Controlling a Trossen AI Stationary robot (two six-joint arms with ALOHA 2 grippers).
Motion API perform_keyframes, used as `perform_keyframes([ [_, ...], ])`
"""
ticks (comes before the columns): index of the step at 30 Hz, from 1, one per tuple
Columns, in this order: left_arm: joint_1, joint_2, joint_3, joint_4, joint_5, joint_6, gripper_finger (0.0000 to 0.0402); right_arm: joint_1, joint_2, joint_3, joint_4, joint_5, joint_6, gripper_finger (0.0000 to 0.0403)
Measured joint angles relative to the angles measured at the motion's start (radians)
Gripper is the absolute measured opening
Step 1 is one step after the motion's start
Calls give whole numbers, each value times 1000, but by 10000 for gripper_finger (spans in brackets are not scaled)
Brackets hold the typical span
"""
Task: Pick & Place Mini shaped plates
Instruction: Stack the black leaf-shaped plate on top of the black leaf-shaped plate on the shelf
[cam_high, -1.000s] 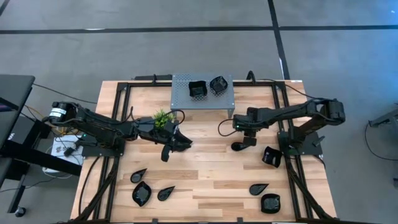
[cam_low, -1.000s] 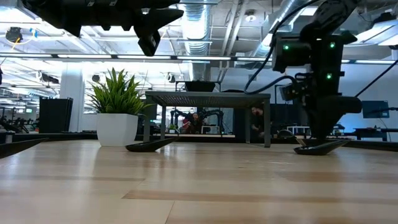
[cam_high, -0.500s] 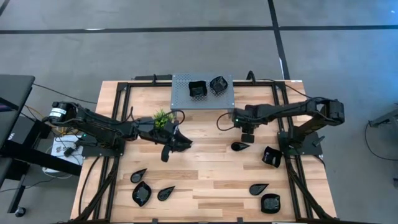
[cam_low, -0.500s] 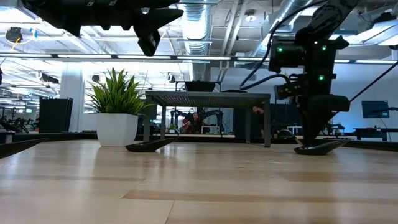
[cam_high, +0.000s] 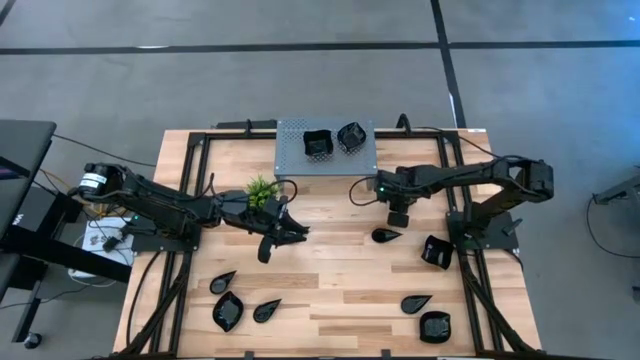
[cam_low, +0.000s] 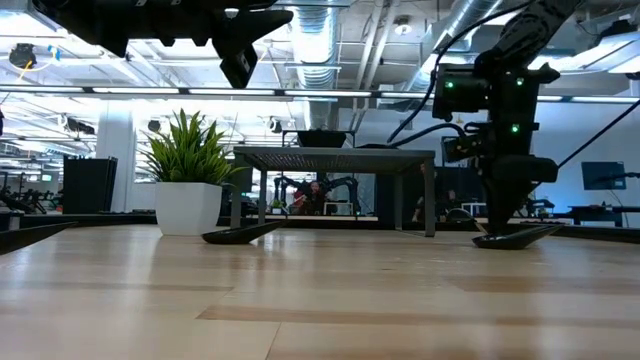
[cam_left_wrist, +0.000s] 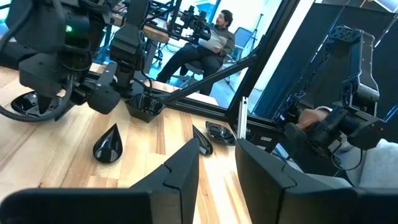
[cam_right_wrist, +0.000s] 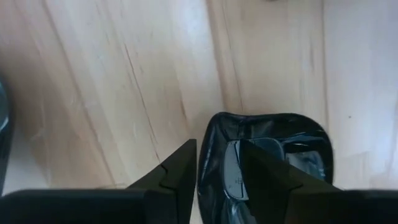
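Observation:
A black teardrop mini plate lies on the wood right of the table's middle; in the low view this plate rests on its underside, right end raised. My right gripper points down just above another, squarish plate behind the teardrop one, open. In the right wrist view its fingertips straddle the rim. My left gripper hovers level at mid-table by the plant, open, with nothing between its fingers. Two more plates sit on the grey stand. My right gripper comes from above with one finger outside the squarish plate's rim and the other finger over its hollow. I cannot tell whether either finger touches the plate. The plate lies on the table.
A small green plant stands beside my left arm. Loose plates lie near the front left and at the right. The table's middle is bare wood.
My right gripper has moved a little toward the table's far edge and slightly left, uncovering the teardrop plate. The plate has stayed where it was on the table.

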Motion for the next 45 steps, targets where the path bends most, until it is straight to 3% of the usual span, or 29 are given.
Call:
perform_keyframes([
  [8, 0, 0, 0, 0, 0, 0, 106, 0, -2, -35, 28, 4, 1, 110],
  [16, 0, 0, 0, 0, 0, 0, 106, -8, -1, -33, 34, 4, -50, 10],
  [21, 0, 0, 0, 0, 0, 0, 106, 21, -1, -15, 14, -27, -52, 11],
  [26, 0, 0, 0, 0, 0, 0, 106, 125, -4, 106, -87, -54, -15, 6],
  [35, 0, 0, 0, 0, 0, 0, 106, 321, -4, 470, -371, -44, 27, 4],
  [37, 0, 0, 0, 0, 0, 0, 106, 338, -4, 540, -397, 19, -12, 2],
  [42, 0, 0, 0, 0, 0, 0, 106, 328, -6, 634, -330, 355, -232, 3],
  [45, 0, 0, 0, 0, 0, 0, 106, 270, -5, 635, -180, 383, -432, 2],
])
